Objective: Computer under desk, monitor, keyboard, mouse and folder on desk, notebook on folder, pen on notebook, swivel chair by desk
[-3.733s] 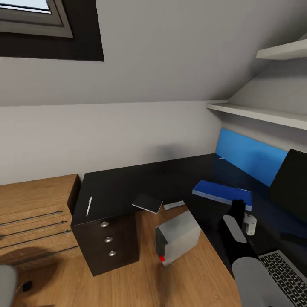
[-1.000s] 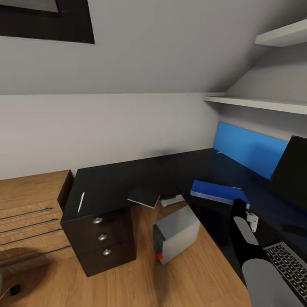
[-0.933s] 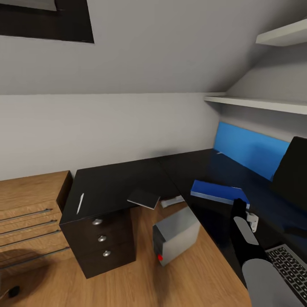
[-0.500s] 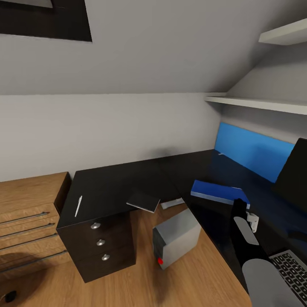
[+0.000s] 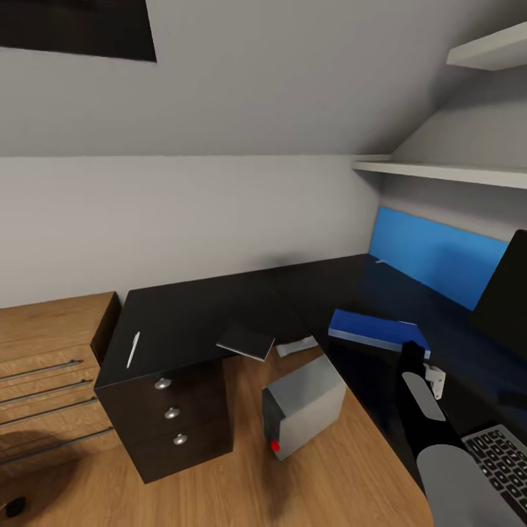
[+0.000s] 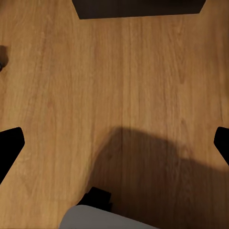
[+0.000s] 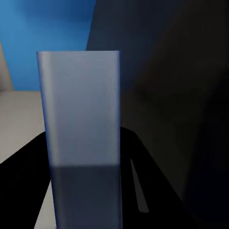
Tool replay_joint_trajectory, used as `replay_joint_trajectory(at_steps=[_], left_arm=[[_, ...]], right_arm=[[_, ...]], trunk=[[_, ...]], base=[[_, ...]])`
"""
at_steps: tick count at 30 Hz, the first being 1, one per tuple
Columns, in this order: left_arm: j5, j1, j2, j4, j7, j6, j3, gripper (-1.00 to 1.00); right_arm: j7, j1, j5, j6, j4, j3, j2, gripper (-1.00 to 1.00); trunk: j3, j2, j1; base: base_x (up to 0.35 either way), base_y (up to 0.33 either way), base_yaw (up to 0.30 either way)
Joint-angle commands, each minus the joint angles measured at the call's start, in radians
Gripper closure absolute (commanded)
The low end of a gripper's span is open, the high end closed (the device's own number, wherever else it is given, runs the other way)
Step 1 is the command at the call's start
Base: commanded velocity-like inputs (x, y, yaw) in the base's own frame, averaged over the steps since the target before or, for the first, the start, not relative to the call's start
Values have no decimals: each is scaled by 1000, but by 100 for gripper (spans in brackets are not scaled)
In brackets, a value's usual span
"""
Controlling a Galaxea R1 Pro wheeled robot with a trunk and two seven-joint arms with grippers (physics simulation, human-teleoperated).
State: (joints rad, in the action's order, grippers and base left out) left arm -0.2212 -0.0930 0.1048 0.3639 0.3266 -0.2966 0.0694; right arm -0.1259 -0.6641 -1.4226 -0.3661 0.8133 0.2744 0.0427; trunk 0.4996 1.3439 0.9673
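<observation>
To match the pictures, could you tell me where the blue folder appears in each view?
Head view: the folder is held in the right gripper above the desk, right of centre.
Right wrist view: probably the folder again, as a pale blue slab at centre.
Left wrist view: wooden floor.
Shared landmark: the blue wall panel.

The black corner tabletop [image 5: 197, 307] carries a thin pale pen [image 5: 133, 349] near its left end, a dark flat notebook [image 5: 247, 342] jutting over the inner edge, and a keyboard [image 5: 501, 465] (cropped at the frame corner); the right gripper holds a blue folder above the right wing. On the wooden floor [image 5: 241, 476] the grey computer [image 5: 301, 405] stands tilted beside the drawers [image 5: 172, 421].
</observation>
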Motion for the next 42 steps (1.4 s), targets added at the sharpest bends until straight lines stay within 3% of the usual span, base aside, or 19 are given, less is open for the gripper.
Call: replay_joint_trajectory(at_steps=[1, 20, 42], left_arm=[[-9, -1, -1, 0, 6, -4, 7, -100], [-10, -1, -1, -2, 9, -4, 5, -100], [-10, -1, -1, -2, 4, -4, 7, -100]], right_arm=[[-3, -1, -5, -4, 1, -1, 0, 100], [-4, 1, -5, -3, 3, -1, 0, 100], [-6, 1, -5, -3, 3, -1, 2, 100]], trunk=[[4, 8, 4], [64, 141, 77], [64, 141, 77]], base=[[0, 0, 0], [0, 0, 0], [0, 0, 0]])
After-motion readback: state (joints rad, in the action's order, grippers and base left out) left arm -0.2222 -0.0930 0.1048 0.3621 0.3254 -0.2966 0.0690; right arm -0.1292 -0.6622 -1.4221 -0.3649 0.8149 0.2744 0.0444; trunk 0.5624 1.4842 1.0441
